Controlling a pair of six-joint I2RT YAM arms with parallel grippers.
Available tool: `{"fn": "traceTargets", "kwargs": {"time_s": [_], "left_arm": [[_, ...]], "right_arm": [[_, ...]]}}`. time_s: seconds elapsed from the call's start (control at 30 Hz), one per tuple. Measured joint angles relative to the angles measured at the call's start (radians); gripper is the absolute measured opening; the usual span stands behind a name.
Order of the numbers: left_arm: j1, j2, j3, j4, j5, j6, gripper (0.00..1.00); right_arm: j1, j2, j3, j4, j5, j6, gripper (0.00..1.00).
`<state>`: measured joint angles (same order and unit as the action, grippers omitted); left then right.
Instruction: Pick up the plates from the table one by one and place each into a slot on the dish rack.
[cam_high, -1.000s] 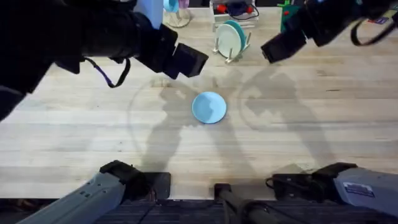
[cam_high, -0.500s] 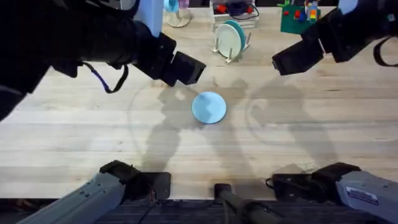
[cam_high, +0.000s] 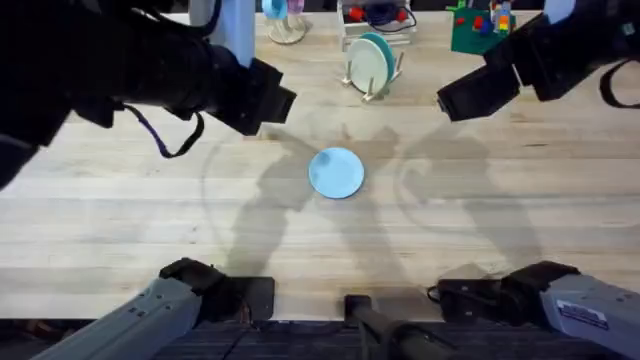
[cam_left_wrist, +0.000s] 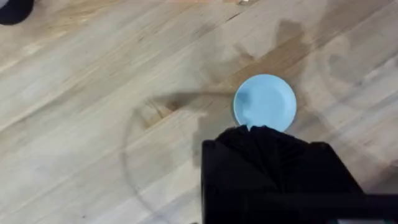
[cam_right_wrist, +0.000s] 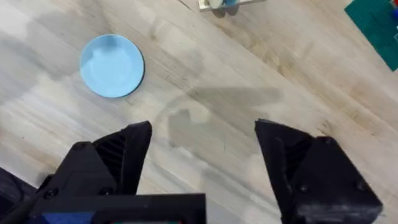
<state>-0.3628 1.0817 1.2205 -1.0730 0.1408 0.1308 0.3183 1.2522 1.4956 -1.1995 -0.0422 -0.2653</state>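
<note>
Blue plate (cam_high: 336, 172) flat (rack (cam_high: 371, 66) overhead)

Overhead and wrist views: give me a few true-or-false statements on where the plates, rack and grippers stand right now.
1. The blue plate lies flat on the table. True.
2. The dish rack holds no plates. False: plates stand upright in it, a teal one at the back.
3. The right gripper is open. True: its fingers stand wide apart over bare wood.
4. The right gripper holds the blue plate. False: the plate lies apart from it, untouched.
5. The left gripper is above the table near the blue plate. True.
</note>
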Motion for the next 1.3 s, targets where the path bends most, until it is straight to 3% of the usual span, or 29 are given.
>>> {"fn": "traceTargets", "kwargs": {"time_s": [0.2,0.67,1.0,1.3], "left_arm": [[0.040,0.000,0.000,-0.040,0.084,-0.011,0.044],[0.189,0.000,-0.011,-0.042,0.362,0.024,0.044],[0.287,0.000,-0.112,0.003,0.581,0.085,0.044],[0.343,0.000,-0.227,0.053,0.715,0.113,0.044]], "right_arm": [[0.000,0.000,0.000,-0.005,0.000,0.000,0.995],[0.000,0.000,0.000,-0.008,0.000,0.000,0.993],[0.000,0.000,0.000,-0.008,0.000,0.000,0.995],[0.000,0.000,0.000,-0.009,0.000,0.000,0.995]]}}
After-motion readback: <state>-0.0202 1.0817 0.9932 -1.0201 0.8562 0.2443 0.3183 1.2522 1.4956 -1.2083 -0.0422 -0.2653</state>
